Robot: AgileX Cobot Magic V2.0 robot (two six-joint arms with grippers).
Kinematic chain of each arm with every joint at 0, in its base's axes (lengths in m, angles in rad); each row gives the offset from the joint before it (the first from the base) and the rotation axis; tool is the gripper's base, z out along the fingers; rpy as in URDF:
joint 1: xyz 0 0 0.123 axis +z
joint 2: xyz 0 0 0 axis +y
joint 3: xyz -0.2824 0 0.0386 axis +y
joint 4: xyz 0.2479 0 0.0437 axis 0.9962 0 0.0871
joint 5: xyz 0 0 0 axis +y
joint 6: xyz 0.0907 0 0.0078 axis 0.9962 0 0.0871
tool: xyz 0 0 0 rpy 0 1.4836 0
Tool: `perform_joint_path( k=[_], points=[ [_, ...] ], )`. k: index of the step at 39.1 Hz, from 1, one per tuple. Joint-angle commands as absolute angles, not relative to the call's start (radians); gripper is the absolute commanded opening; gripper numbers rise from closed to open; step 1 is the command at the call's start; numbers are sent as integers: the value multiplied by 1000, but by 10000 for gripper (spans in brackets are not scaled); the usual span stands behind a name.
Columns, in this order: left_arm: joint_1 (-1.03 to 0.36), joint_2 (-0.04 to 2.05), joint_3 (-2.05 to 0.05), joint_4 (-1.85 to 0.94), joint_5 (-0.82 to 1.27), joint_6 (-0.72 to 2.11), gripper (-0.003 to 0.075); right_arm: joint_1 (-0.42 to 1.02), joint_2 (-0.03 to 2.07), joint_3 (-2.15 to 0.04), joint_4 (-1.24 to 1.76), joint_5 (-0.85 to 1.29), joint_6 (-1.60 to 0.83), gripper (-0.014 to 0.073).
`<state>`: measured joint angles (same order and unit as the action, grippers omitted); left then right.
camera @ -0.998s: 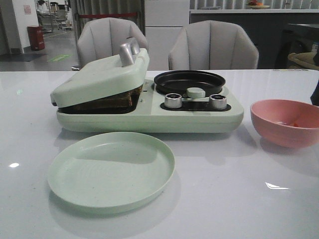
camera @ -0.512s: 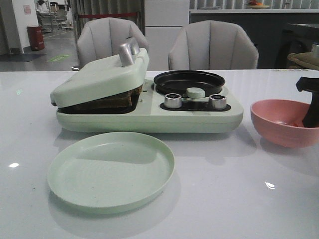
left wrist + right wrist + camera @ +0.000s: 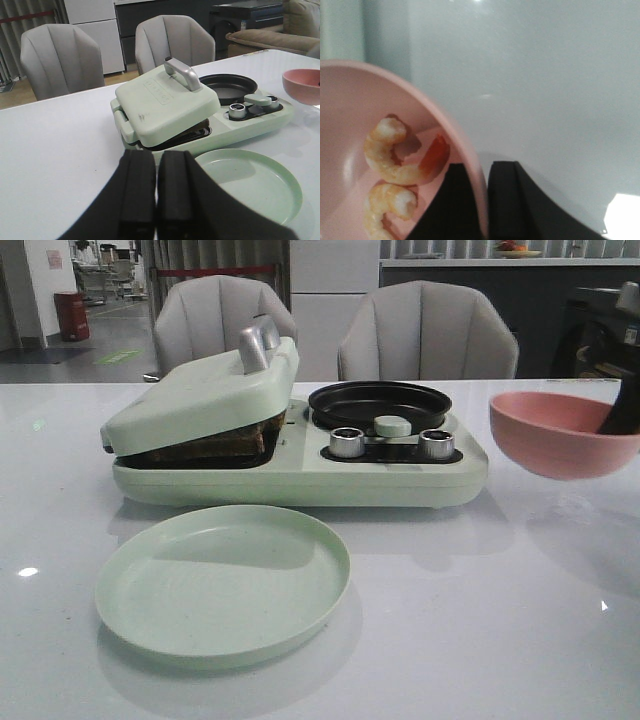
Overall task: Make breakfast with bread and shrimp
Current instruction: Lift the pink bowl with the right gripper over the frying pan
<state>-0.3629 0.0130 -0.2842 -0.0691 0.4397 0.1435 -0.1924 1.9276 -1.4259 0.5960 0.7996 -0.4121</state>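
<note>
Two curled shrimp (image 3: 395,160) are seen inside the pink bowl (image 3: 560,435), which is held clear of the bench (image 3: 480,620) by the right pincer (image 3: 479,200), clenched on its rim. The bread (image 3: 215,445) lies flat under the tilted lid (image 3: 200,395). The green plate (image 3: 222,583) holds nothing. The left pincer (image 3: 156,200) is clenched on nothing.

A pale mint-green appliance (image 3: 300,475) with a black round pan (image 3: 380,403) and silver knobs (image 3: 347,442) is sitting on a glossy white table (image 3: 480,640) beside a matching plain green plate (image 3: 222,582), while a pink bowl (image 3: 560,435) is showing pale shrimp (image 3: 395,155) with orange-red tips and brown-crusted bread (image 3: 225,445) is peeking out.
</note>
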Motion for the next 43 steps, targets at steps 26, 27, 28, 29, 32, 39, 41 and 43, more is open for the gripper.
perform_joint_path(
  k=[26,27,28,29,32,39,41,43],
  points=[
    [-369,23,-310,-83,356,132,114,165,1872,-1709,652,219,-459,133],
    [-369,23,-310,-83,356,132,114,175,1872,-1692,652,179,-465,133],
    [-369,23,-310,-83,356,132,114,185,1872,-1678,652,124,-473,133],
    [-369,23,-310,-83,356,132,114,194,1872,-1654,652,73,-487,133],
    [-369,23,-310,-83,356,132,114,221,1872,-1602,652,-63,-533,133],
    [-369,23,-310,-83,356,132,114,266,1905,-1476,605,-392,-556,133],
    [-369,23,-310,-83,356,132,114,269,1921,-1446,585,-457,-555,133],
    [-369,23,-310,-83,356,132,114,270,1939,-1422,563,-515,-555,133]
  ],
)
